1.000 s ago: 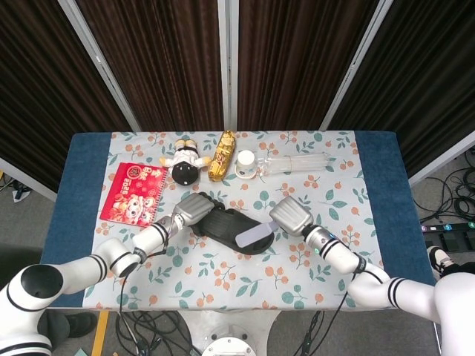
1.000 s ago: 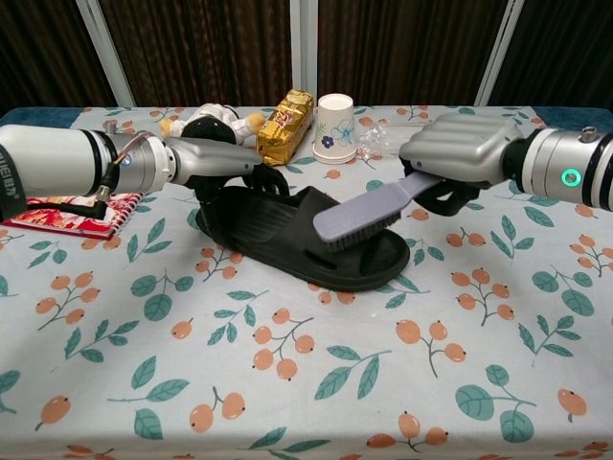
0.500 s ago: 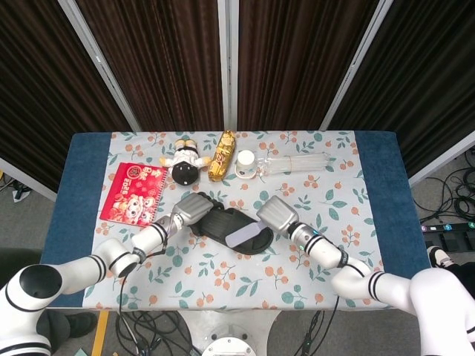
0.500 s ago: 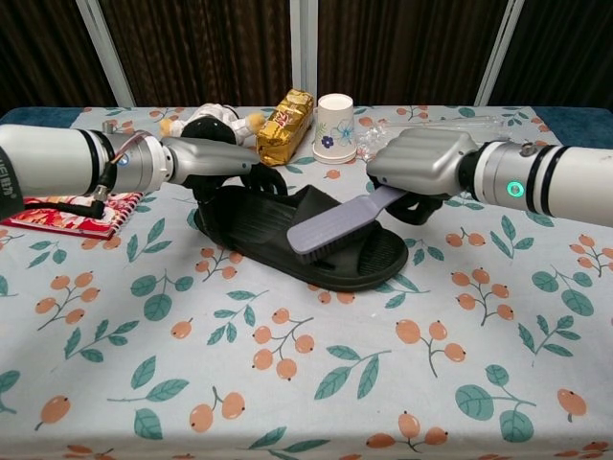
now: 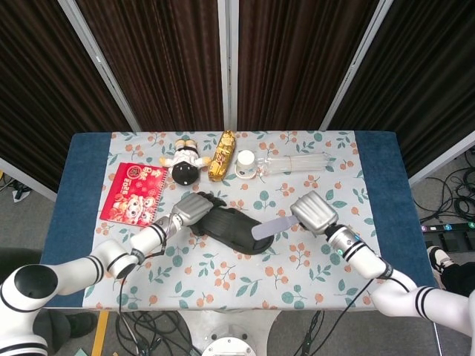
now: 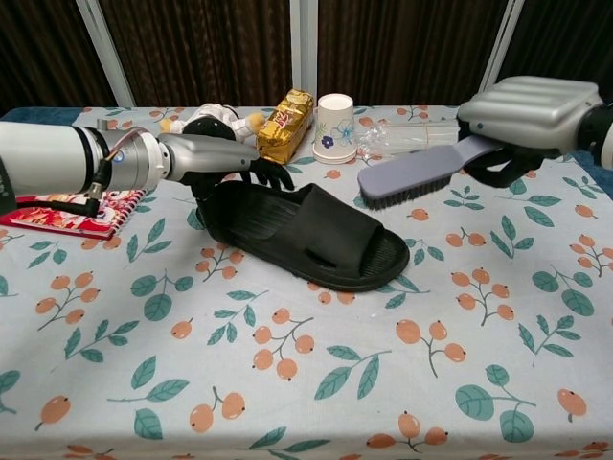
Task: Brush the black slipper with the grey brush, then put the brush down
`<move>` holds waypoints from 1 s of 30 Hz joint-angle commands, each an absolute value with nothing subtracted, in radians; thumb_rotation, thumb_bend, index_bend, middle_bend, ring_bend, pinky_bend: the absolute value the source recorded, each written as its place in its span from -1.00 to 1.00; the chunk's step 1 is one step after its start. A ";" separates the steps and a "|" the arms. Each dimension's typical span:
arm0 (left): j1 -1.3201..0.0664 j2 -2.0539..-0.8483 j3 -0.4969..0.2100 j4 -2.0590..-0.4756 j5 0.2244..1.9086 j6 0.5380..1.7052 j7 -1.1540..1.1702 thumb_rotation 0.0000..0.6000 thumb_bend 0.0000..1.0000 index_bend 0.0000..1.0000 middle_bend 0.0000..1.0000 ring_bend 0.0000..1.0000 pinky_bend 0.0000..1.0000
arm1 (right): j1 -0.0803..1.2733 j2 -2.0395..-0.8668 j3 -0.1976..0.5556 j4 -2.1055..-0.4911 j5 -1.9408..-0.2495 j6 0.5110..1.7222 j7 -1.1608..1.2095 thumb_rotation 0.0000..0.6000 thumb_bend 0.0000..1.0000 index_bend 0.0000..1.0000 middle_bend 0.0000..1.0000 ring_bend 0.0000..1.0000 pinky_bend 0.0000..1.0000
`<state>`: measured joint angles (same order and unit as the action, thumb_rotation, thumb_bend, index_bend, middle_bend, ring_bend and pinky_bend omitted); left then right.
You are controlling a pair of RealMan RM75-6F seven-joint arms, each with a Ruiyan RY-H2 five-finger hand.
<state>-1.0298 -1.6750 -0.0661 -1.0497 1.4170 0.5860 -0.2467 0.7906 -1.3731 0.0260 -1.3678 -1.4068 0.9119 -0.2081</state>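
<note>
The black slipper (image 5: 231, 231) (image 6: 305, 240) lies slantwise in the middle of the floral tablecloth. My left hand (image 5: 194, 208) (image 6: 213, 159) holds its heel end, fingers spread over the rim. The grey brush (image 5: 269, 228) (image 6: 420, 175) is gripped by its handle in my right hand (image 5: 314, 213) (image 6: 533, 107). Its bristles face down, and it hangs in the air above and to the right of the slipper's toe, not touching it.
Along the back of the table stand a doll (image 5: 185, 162), a gold packet (image 5: 223, 156), an upturned paper cup (image 5: 246, 164) and a clear plastic bag (image 5: 300, 163). A red booklet (image 5: 133, 193) lies at the left, behind my left forearm.
The brush first slid left along the slipper's strap, then my right hand lifted it up and to the right, off the slipper. My left hand stayed at the heel.
</note>
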 commanded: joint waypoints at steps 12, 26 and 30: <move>-0.911 -1.495 -0.098 -1.282 1.399 0.803 -0.213 1.00 -0.60 -0.78 -0.76 -0.89 -0.73 | 0.805 -1.512 0.103 -1.138 -1.120 0.707 -0.204 1.00 -0.02 0.83 0.74 0.78 0.98; -0.675 -1.321 -0.048 -1.459 1.408 1.084 -0.206 1.00 -0.66 -0.78 -0.76 -0.89 -0.73 | 0.782 -1.508 0.102 -1.197 -1.009 0.721 -0.317 1.00 -0.89 -1.00 -0.90 -1.00 -0.72; -0.616 -1.273 -0.026 -1.471 1.406 1.128 -0.210 1.00 -0.66 -0.78 -0.76 -0.89 -0.73 | 0.741 -1.395 0.094 -1.338 -0.999 0.785 -0.338 1.00 -0.90 -1.00 -0.99 -1.00 -0.80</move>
<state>-0.6369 -1.2922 -0.0379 -1.4630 1.4056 1.1137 -0.2063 0.7702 -1.4631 0.0994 -1.2600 -1.0100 0.7415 -0.3197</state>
